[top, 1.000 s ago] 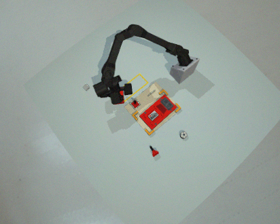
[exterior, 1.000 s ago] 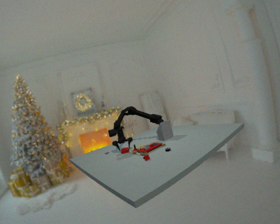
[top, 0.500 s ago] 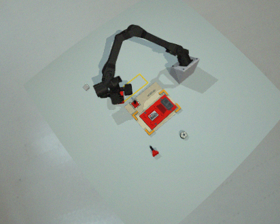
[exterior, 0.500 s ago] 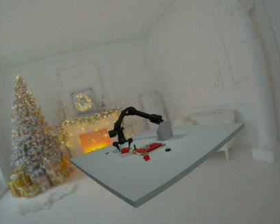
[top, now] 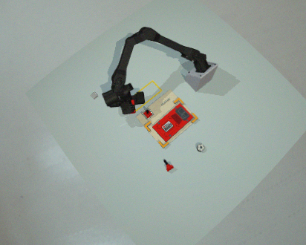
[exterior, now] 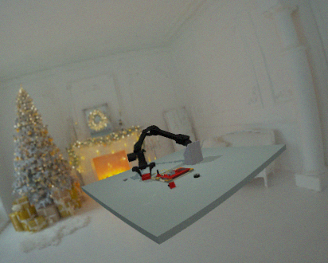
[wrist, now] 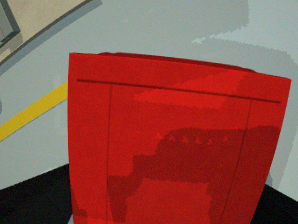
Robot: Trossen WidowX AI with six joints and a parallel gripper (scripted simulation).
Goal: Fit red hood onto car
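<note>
The red hood is low at the table beside the yellow outline, roof up. My gripper points down over it, one finger against each side; the hood hides the fingertips in the wrist view, and it appears shut on the hood. The red chassis sits in the jig, between orange corner brackets, right of the gripper in the top view. A silver block shows on its deck, with small dark marks around it; the pegs are too small to make out clearly.
The jig's beige board is close beside the gripper and carries a red part with a black stem. A similar part, a wheel and a small grey block lie on the table. The yellow outline is adjacent.
</note>
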